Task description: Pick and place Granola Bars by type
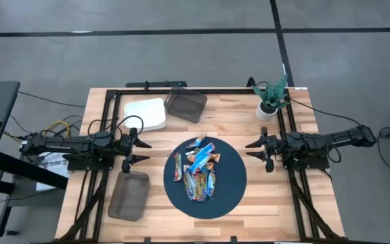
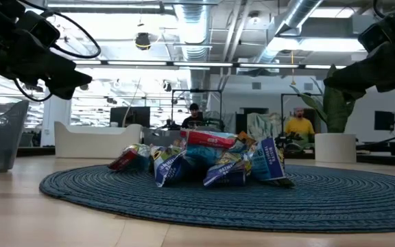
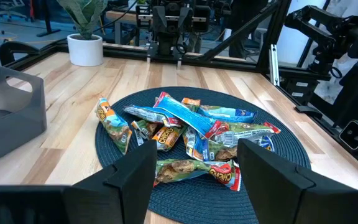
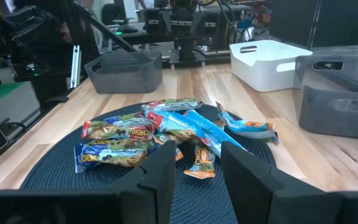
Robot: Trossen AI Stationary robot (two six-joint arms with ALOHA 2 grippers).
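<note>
Several foil-wrapped granola bars (image 1: 198, 169) in blue, orange and green-and-red wrappers lie heaped on a round dark blue woven mat (image 1: 232, 193) at the table's middle; the heap also shows in the low view (image 2: 208, 161) and both wrist views (image 3: 185, 134) (image 4: 160, 134). My left gripper (image 1: 131, 145) hovers open left of the mat, fingers pointing at the heap. My right gripper (image 1: 256, 150) hovers open right of the mat, facing it. Neither touches a bar.
A white bin (image 1: 145, 114) and a dark grey bin (image 1: 185, 105) stand at the far side; another grey bin (image 1: 128, 195) sits near the left front. A potted plant (image 1: 271, 100) stands at the far right. Black rails (image 1: 202, 90) frame the table.
</note>
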